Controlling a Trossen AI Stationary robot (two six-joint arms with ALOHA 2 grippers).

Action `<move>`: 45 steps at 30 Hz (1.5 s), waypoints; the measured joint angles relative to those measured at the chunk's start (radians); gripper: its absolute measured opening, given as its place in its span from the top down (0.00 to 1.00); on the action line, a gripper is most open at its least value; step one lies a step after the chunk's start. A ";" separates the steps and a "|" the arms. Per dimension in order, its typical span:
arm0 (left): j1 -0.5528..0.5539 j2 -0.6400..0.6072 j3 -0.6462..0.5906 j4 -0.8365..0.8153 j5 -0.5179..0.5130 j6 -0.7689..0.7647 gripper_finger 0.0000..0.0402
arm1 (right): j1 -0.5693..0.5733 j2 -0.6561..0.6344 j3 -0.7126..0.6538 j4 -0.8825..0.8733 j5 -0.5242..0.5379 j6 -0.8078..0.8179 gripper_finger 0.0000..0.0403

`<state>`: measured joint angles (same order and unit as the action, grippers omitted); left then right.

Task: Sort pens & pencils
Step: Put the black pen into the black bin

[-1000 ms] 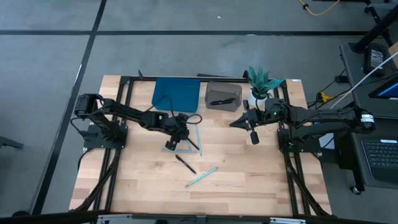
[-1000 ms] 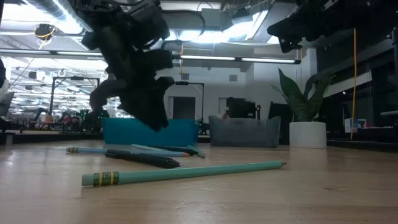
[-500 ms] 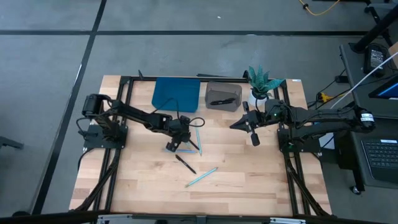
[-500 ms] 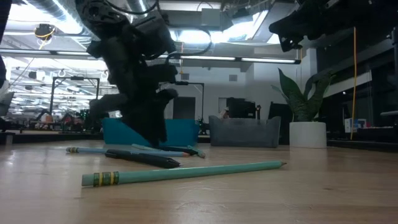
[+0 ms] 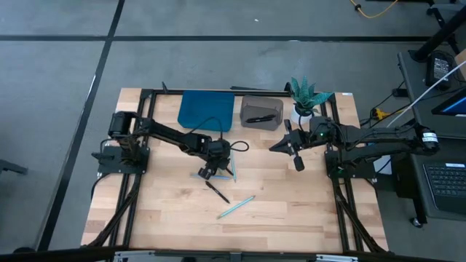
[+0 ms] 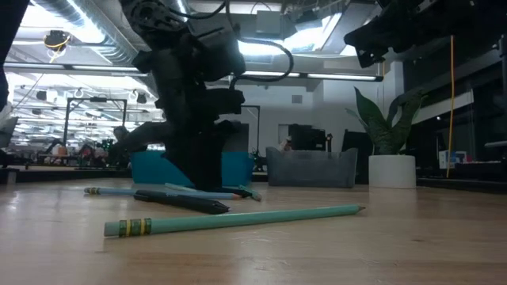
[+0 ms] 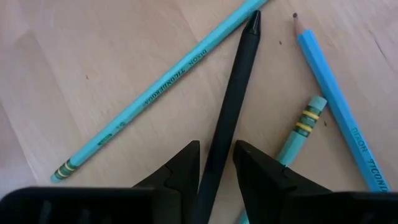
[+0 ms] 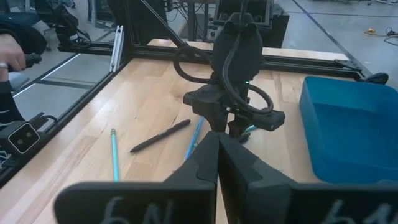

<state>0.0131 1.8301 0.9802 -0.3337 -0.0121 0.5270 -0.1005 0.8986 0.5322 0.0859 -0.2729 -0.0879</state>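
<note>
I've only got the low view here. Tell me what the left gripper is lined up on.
Observer: The left gripper has a black pen between its open fingers, with teal pencils lying close by.
Operator: Give me the right arm.
Observer: The right gripper is shut, up off the table near the grey bin.
Operator: Report that bin.
Observer: At least one more pen lies in it.
</note>
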 joint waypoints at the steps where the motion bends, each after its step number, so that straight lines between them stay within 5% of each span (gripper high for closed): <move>1: 0.001 0.000 0.000 -0.004 0.001 -0.004 0.75 | 0.000 0.000 0.000 -0.002 0.000 0.000 0.98; 11: 0.022 0.001 -0.001 -0.017 0.057 -0.056 0.78 | 0.004 0.000 0.000 -0.004 0.000 0.001 0.98; 18: 0.021 0.001 -0.002 -0.025 0.060 -0.081 0.95 | 0.032 0.000 0.000 -0.005 0.000 0.001 0.98; 30: 0.018 -0.008 -0.007 -0.009 0.056 -0.104 0.96 | 0.070 0.000 0.000 -0.012 0.000 0.001 0.98; 45: 0.003 -0.254 -0.009 -0.049 0.052 -0.128 0.96 | 0.071 0.000 0.000 -0.055 0.026 0.001 0.98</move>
<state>0.0162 1.5766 0.9711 -0.3828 0.0402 0.3990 -0.0292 0.8986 0.5320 0.0305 -0.2469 -0.0868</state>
